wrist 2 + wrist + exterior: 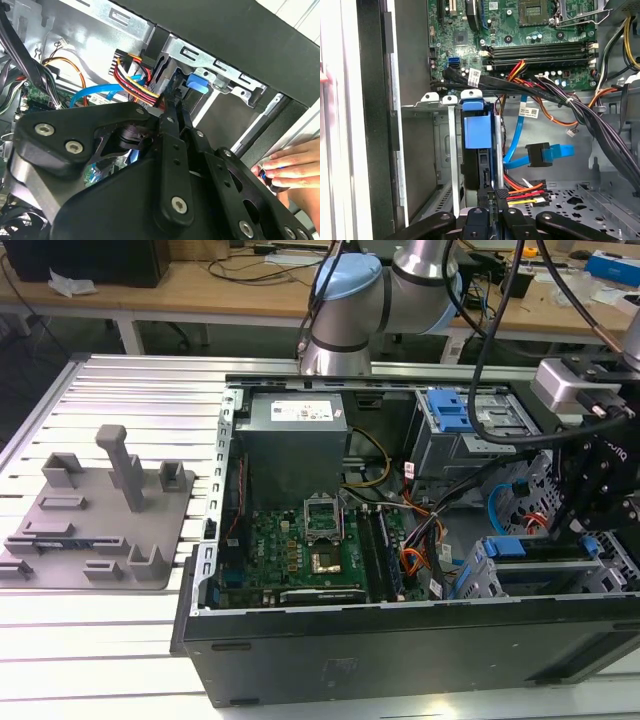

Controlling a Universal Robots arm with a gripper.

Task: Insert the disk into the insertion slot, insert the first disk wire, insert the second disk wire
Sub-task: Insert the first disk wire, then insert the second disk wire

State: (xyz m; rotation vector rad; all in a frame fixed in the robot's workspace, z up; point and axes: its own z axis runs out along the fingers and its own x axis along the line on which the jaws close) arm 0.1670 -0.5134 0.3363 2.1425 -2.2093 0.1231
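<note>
Open computer case (400,650) sits on tabletop (130,370). Disk (477,132) is in the insertion slot (451,150), blue end showing. Tool (495,196) is narrow, tips nearly together at the disk's edge, beside red-yellow wires (527,196). Black plug (539,154) lies unattached nearby.

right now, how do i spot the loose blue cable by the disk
In the open computer case, find the blue-framed disk in its grey cage. Beside it runs a flat blue cable ending in a black plug, unlike the red, yellow and orange wires.
</note>
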